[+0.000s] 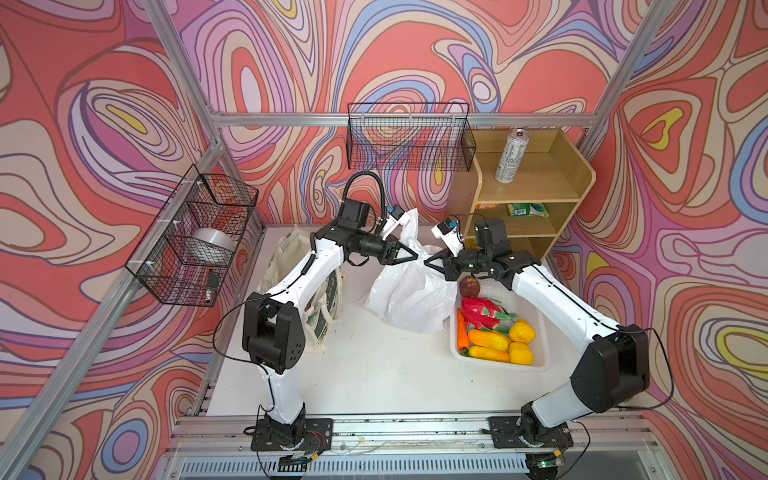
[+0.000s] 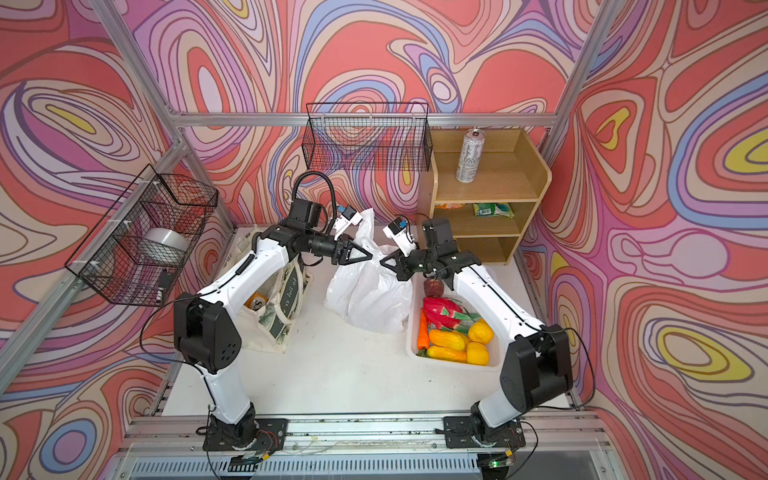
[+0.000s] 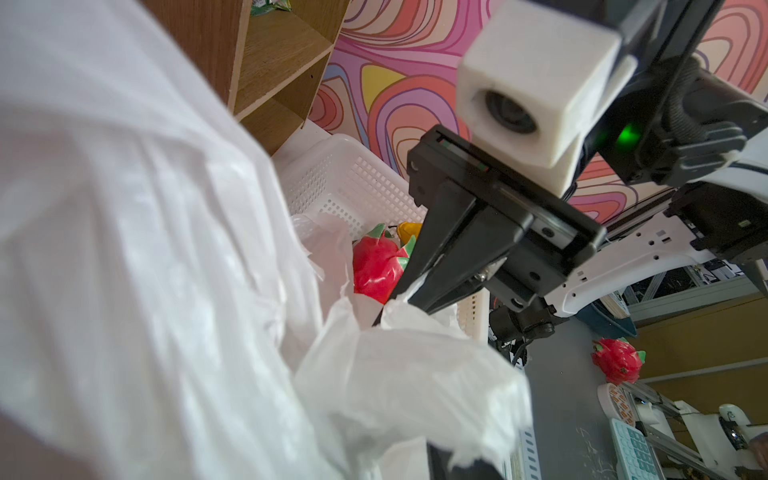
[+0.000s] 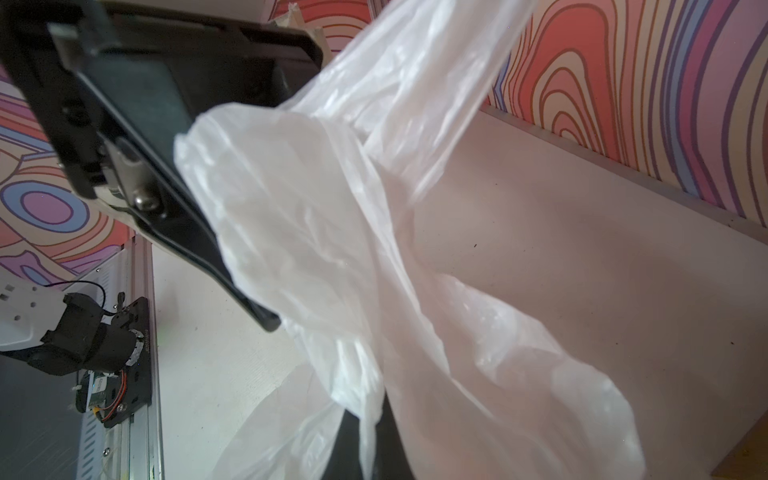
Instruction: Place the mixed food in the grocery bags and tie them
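Swirl-patterned walls close round your white bench (image 1: 374, 374). The white plastic bag (image 1: 409, 299) slumps at its middle, its top film lifted between two grippers that face each other tip to tip. Your right gripper (image 1: 430, 262) is clamped on that film. The left gripper (image 1: 409, 255) is slightly open. The produce basket (image 1: 498, 366) touches the bag's right side, and the canvas tote (image 1: 291, 253) stands well left. Open bench lies on the near side.

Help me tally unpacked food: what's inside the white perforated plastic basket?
A pink dragon fruit, an orange carrot, yellow vegetables and a dark red round fruit lie in the white perforated basket. Whatever sits beneath them, or under the right arm crossing its corner, is hidden.
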